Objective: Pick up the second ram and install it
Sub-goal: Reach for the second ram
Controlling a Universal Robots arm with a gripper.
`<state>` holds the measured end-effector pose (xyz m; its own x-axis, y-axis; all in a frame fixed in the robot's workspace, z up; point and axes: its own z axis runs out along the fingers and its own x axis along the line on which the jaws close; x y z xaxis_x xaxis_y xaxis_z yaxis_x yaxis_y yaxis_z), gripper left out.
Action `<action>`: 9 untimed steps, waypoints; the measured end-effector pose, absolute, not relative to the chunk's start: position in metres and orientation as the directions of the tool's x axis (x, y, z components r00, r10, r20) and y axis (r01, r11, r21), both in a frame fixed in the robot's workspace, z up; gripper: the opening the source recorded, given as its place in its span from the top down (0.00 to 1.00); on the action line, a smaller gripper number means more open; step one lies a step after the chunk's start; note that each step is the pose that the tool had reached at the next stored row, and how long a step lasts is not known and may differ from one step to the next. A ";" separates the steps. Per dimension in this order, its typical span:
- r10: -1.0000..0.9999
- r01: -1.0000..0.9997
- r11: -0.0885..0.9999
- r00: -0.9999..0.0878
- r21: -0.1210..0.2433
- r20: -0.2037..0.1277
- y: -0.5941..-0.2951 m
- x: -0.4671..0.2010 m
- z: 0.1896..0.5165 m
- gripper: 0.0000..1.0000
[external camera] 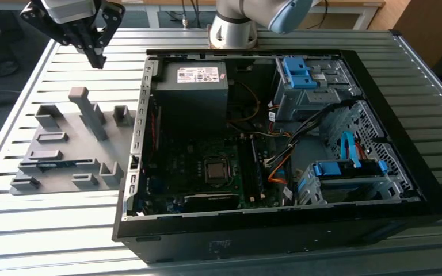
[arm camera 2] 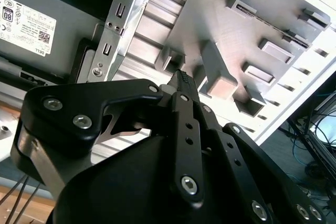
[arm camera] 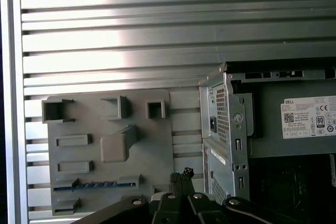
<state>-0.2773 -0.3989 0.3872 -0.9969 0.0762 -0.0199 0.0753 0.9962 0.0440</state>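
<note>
The second ram (arm camera: 94, 184) is a thin green-blue strip standing on edge in a slot of the grey holder plate (arm camera: 79, 124). In the exterior view the ram (external camera: 52, 165) lies near the plate's front, on the exterior view's left of the open PC case (external camera: 405, 190). My gripper (external camera: 96, 60) hangs high above the table behind the holder plate (external camera: 67, 129), well apart from the ram. Its fingers (arm camera 2: 182, 85) are pressed together with nothing between them, and in the first wrist view the gripper (arm camera: 181, 173) points down beside the plate's edge.
The motherboard (external camera: 205, 172) lies on the case floor, with long black slot rails (external camera: 255, 167) beside the processor socket. A power supply (external camera: 194, 77), drive cages with blue latches (external camera: 298, 72) and loose cables fill the case. Tall grey blocks (external camera: 90, 112) rise from the holder plate. The ribbed metal table (arm camera: 157, 24) lies all around.
</note>
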 end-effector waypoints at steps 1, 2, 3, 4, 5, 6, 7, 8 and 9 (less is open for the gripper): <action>0.076 0.075 0.996 -0.997 0.044 -0.020 -0.399 -0.278 0.387 0.89; 0.076 0.075 0.996 -0.997 0.044 -0.020 -0.399 -0.279 0.387 0.89; 0.076 0.075 0.996 -0.997 0.044 -0.020 -0.399 -0.279 0.387 0.89; 0.076 0.075 0.996 -0.997 0.044 -0.020 -0.399 -0.280 0.387 0.89; 0.076 0.075 0.996 -0.997 0.044 -0.020 -0.399 -0.280 0.387 0.89; 0.076 0.075 0.996 -0.997 0.044 -0.020 -0.399 -0.281 0.387 0.89; 0.076 0.075 0.996 -0.997 0.044 -0.020 -0.399 -0.282 0.387 0.89; 0.076 0.075 0.996 -0.997 0.044 -0.020 -0.399 -0.282 0.387 0.89; 0.076 0.075 0.996 -0.997 0.044 -0.020 -0.399 -0.283 0.387 0.89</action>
<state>-0.2832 -0.3989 0.3870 -0.9969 0.0762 -0.0199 0.0753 0.9962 0.0440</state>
